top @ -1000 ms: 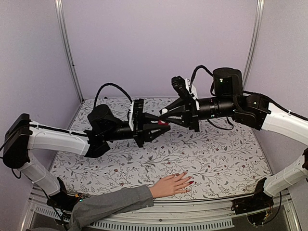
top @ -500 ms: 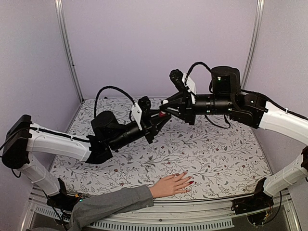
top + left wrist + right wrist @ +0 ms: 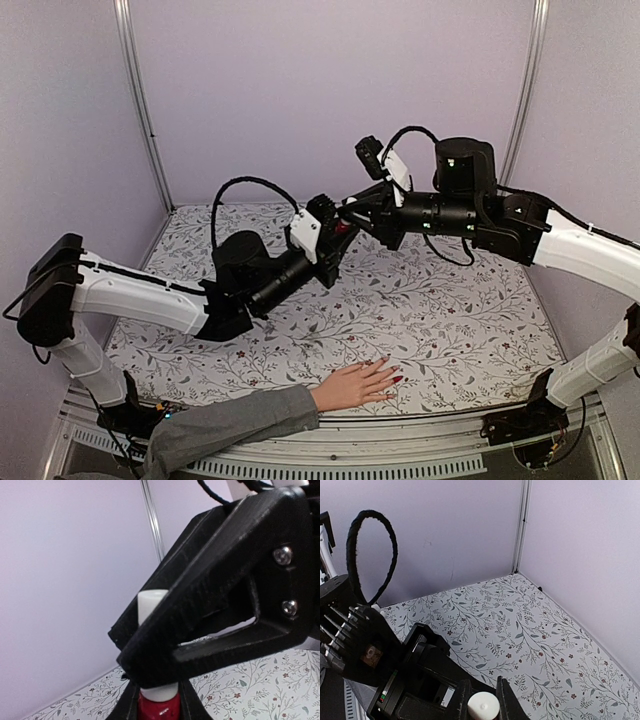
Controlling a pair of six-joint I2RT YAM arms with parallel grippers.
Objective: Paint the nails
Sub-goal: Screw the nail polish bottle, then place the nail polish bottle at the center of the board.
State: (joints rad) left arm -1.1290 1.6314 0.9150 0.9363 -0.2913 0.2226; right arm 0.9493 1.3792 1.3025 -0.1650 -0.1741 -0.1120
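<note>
In the top view a pale hand (image 3: 355, 386) with a grey sleeve (image 3: 230, 425) lies flat at the table's front edge. Its nails (image 3: 398, 380) show glossy red on the fingertips I can make out. High above the mid-table, a small red bottle (image 3: 343, 229) hangs between both arms. My left gripper (image 3: 338, 236) is shut on the bottle's red body (image 3: 159, 709). My right gripper (image 3: 349, 211) is shut on its white cap (image 3: 483, 706), and one right finger (image 3: 225, 605) covers most of that cap (image 3: 151, 602) in the left wrist view. No brush is visible.
A floral cloth (image 3: 450, 320) covers the table, with lilac walls and metal corner posts (image 3: 140, 100) around it. The left arm's cable loop (image 3: 370, 540) arches near the right gripper. Both arms span the middle, well above the hand.
Both grippers have carried the bottle toward the back of the table. The left arm has tilted up and the right gripper has drawn back slightly. The hand has not moved.
</note>
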